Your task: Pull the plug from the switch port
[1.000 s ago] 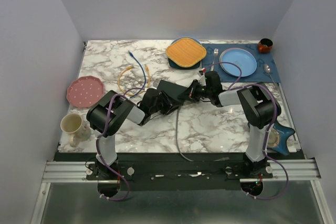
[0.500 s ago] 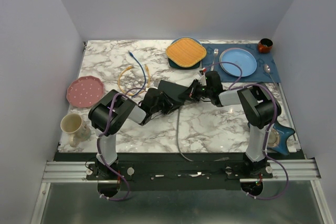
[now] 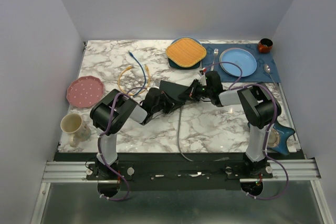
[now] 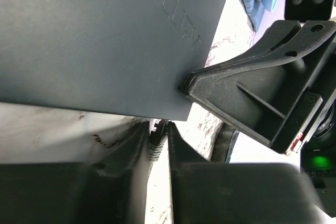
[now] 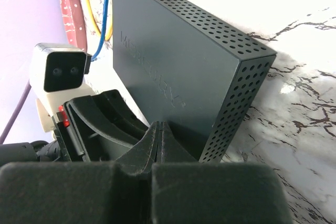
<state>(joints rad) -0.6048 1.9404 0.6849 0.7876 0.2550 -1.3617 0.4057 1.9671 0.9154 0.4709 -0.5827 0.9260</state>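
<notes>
The black switch [image 3: 175, 88] lies mid-table, tilted, between my two grippers. My left gripper [image 3: 157, 100] is at its near-left edge. In the left wrist view it [image 4: 159, 125] is shut on the plug [image 4: 156, 139], a dark connector with a ribbed boot, right under the switch's [image 4: 105, 35] edge. The port itself is hidden. A grey cable [image 3: 178, 129] runs from there to the table's front edge. My right gripper [image 3: 197, 91] is shut and empty. Its tips [image 5: 161, 125] press against the switch's flat face [image 5: 173, 72] near the perforated side.
Loose yellow [image 3: 125, 77] and blue [image 3: 137, 65] cables lie left of the switch. A pink plate [image 3: 83, 89] and a mug [image 3: 72, 125] sit left. An orange plate [image 3: 186, 51], a blue plate [image 3: 238, 62] on a blue mat, a fork, a spoon and a brown cup [image 3: 265, 44] sit at the back right.
My left gripper has closed at the switch's edge. The switch has tilted a little. The right gripper has stayed in place.
</notes>
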